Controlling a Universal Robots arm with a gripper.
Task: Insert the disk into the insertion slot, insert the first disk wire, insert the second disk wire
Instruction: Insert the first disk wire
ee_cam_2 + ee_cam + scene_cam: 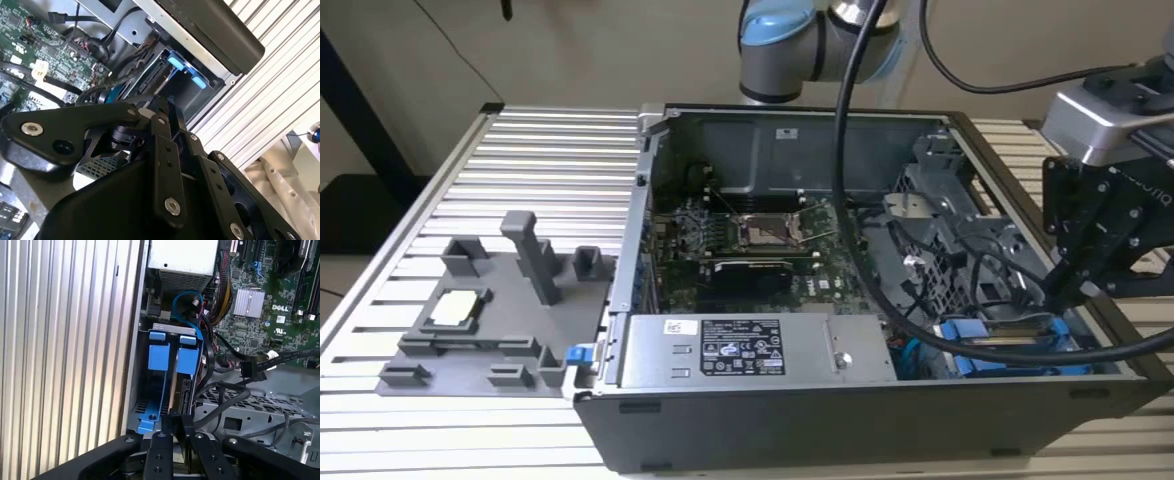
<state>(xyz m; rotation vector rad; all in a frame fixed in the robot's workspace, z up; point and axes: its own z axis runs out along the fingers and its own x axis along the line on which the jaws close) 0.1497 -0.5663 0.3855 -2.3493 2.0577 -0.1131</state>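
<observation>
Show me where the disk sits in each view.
Exterior view: disk in a corner of the case, at the exterior view's right, beside the power supply.
First wrist view: disk just inside the case wall.
Second wrist view: disk under the black case edge.
Shared landmark: ribbed table outside that wall.

Ribbed aluminium table, beige wall

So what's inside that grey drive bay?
The blue-framed disk, standing on edge. The gripper covers its near end, so how deep it sits can't be seen.
</observation>
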